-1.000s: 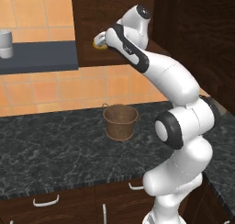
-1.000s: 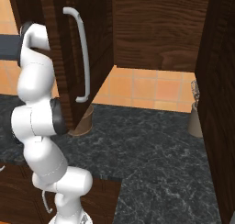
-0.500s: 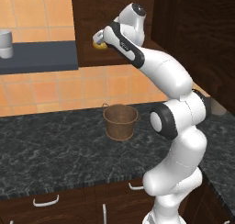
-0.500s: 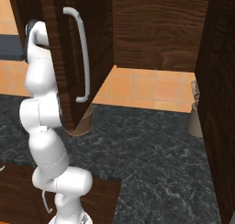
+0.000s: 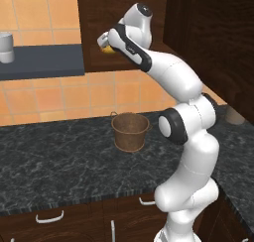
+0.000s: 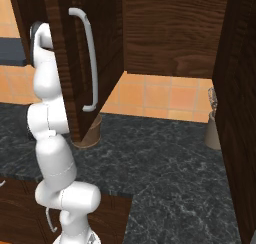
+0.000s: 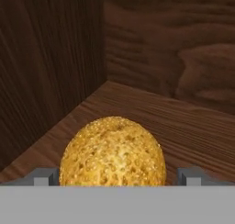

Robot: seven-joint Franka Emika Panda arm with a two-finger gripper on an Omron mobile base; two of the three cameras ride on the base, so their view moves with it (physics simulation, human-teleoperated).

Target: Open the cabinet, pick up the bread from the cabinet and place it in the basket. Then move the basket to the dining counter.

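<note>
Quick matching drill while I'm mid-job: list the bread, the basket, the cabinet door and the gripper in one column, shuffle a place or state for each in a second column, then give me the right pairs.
Things:
1. bread
2. basket
3. cabinet door
4. gripper

Places or states:
A. swung open, silver bar handle facing out
B. on the black marbled counter, nothing in it
C. jaws wide apart, one tip on each side of the bread
D. lying on the wooden cabinet shelf

Pairs: 1-D, 2-B, 3-A, 4-C
</note>
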